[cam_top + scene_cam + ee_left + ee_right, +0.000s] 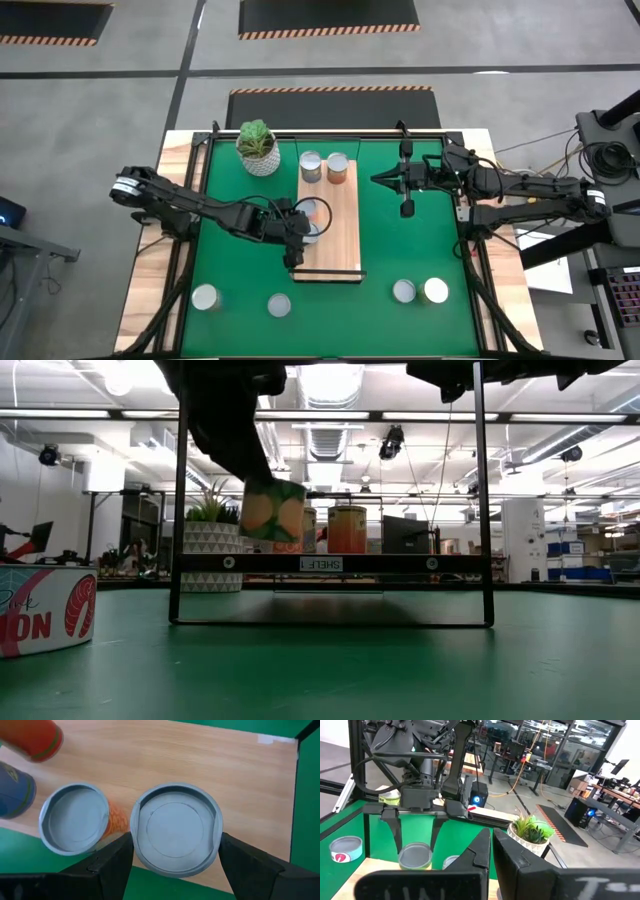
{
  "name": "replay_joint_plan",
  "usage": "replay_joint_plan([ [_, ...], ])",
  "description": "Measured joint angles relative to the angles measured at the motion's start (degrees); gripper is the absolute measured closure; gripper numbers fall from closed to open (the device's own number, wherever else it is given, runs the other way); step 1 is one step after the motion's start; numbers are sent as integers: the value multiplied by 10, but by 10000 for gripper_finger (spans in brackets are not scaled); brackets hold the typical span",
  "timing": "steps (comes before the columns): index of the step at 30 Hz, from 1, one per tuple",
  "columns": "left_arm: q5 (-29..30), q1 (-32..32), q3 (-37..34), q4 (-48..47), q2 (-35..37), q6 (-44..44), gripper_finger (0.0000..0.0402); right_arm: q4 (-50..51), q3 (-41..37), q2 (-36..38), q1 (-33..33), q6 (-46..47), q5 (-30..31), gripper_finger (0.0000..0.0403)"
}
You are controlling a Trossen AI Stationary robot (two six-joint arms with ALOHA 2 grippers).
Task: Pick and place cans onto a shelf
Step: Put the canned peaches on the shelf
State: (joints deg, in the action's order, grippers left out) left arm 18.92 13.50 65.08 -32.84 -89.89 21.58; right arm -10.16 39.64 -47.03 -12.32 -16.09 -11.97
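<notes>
Above shelf (240, 785), can (176, 836) between left hand (175, 862) fingers

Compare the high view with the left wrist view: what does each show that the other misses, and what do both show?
Only the high view shows the potted plant, four cans on the green mat near its front edge, and the right end effector, shut, over the mat. Only the left wrist view shows the held can's recessed grey lid, with a finger on each side. Both show the left end effector gripping that can over the wooden shelf, with another can right beside it.
</notes>
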Motion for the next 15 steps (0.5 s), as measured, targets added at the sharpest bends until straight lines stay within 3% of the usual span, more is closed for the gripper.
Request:
replay_joint_plan([
  [15,32,-3,-16,82,-16,-3,144,1,0,0,0,-4,0,394],
])
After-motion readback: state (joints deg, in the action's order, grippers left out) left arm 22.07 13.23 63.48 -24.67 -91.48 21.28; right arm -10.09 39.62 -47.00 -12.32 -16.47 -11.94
